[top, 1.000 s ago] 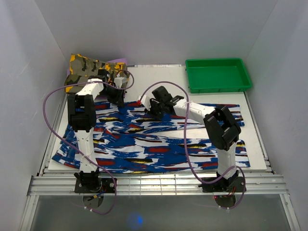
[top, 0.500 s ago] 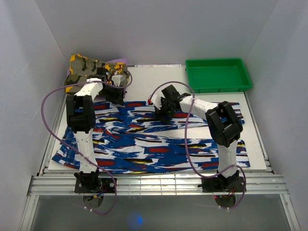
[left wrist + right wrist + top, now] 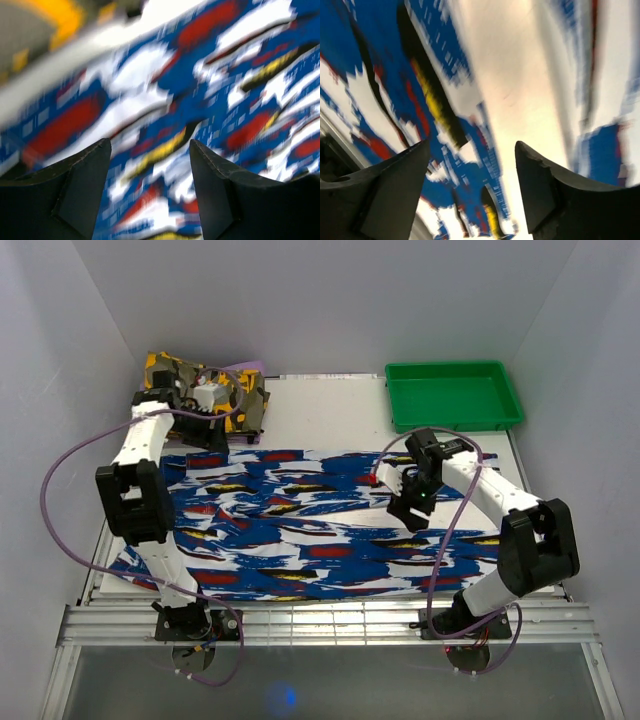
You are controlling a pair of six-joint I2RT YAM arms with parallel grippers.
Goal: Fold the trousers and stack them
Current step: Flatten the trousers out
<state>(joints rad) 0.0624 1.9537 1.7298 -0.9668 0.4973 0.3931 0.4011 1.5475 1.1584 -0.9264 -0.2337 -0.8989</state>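
Both grippers are released and empty: the left gripper and the right gripper each show spread jaws with nothing between them. The large royal-blue cloth trousers with white, red, black and yellow streaks lie spread across the white table, directly below both sets of fingers. Below the left gripper runs the far edge of the cloth. Just beyond its fingertips lies the yellow, olive and black camouflage garment. The right wrist view is blurred, but it shows printed cloth below that gripper, with a strip of bare table between. The green plastic tray sits beyond the right gripper, well apart.

Judged from this layout, no grasp for a fold is yet made, and the step in hand is placing the jaws for the next pinch.

1. Set each gripper over a cloth edge, not over bare table.
2. Keep the left fingers on the near side of the camouflage garment so that they take blue cloth only.
3. Close on all layers at the edge.
4. Lift both sides level so the fold line runs straight.
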